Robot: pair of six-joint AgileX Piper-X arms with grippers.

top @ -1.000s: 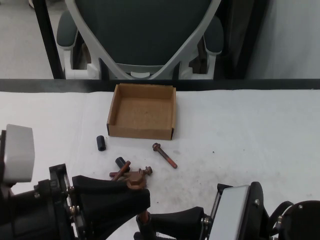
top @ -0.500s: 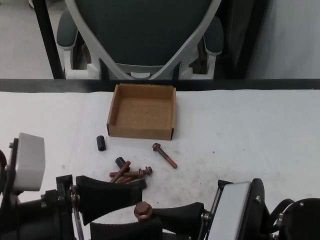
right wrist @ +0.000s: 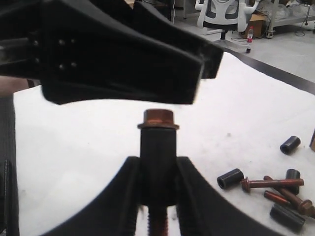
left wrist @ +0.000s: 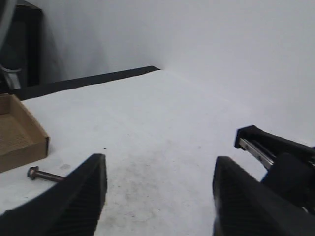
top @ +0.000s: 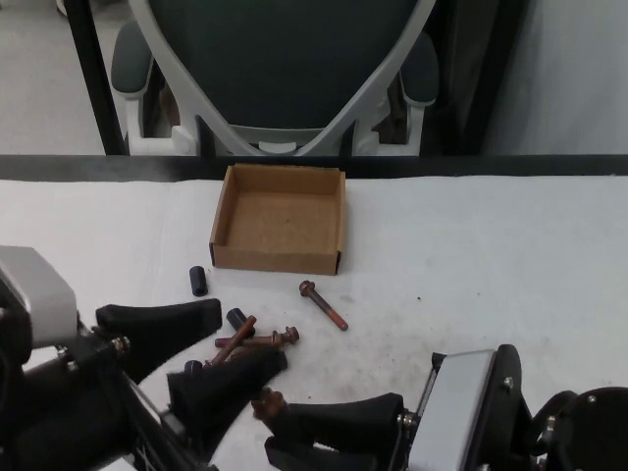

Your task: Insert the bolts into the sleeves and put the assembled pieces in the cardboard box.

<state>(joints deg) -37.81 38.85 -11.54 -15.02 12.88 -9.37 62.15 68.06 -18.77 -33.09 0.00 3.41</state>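
Observation:
My right gripper (right wrist: 157, 167) is shut on a black sleeve (right wrist: 158, 147) with a rusty bolt through it, the bolt head (right wrist: 158, 118) sticking out on top. In the high view this assembled piece (top: 265, 401) sits at the near edge in the right gripper (top: 275, 434). My left gripper (top: 247, 336) stands open just beside it with nothing between its fingers (left wrist: 74, 201). The cardboard box (top: 275, 260) stands farther back with nothing in it. A loose bolt (top: 324, 305) lies in front of the box.
A pile of bolts (top: 250, 339) and black sleeves (top: 238, 319) lies under the left gripper, and another sleeve (top: 198, 281) lies near the box's left corner. A black bench edge (top: 491, 165) and a chair (top: 285, 69) are behind. White bench surface extends to the right.
The left gripper has let go of the bolt head, opened wide and swung away to the left. The right gripper has kept the sleeve with the bolt in it, low near the front edge.

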